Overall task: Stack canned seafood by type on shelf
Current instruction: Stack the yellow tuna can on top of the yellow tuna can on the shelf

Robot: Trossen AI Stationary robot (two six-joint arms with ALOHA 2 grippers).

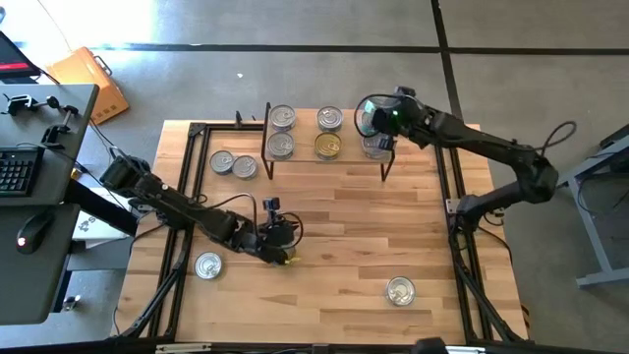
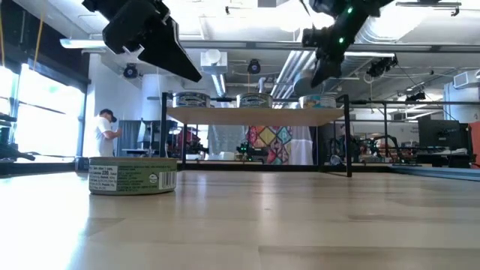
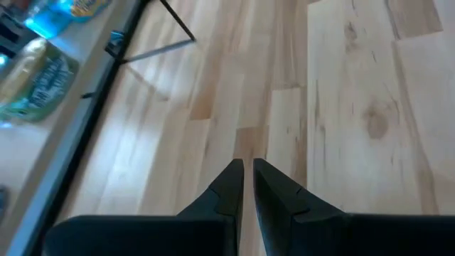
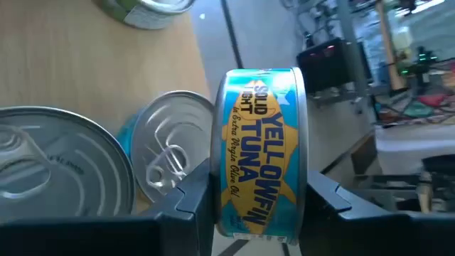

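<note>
Two tins [image 1: 206,265] [image 1: 399,290] are left near on the table [image 1: 344,246], two more [image 1: 233,164] beside the shelf [image 1: 329,159], where five are set. Level across, one tin [image 2: 133,176] is nearest. Left gripper [image 3: 248,178] is shut, empty. Right gripper [image 4: 257,188] is clamped on a tuna tin [image 4: 259,153] above the shelf's right end.

Tins counted from above: four silver-lidded [image 1: 282,118] and one gold-lidded [image 1: 327,146] on the shelf [image 1: 324,159]; two silver beside it [image 1: 233,164]; two more on the near surface [image 1: 207,265]. One tin [image 4: 259,153] in my right pincer [image 4: 257,206].
</note>
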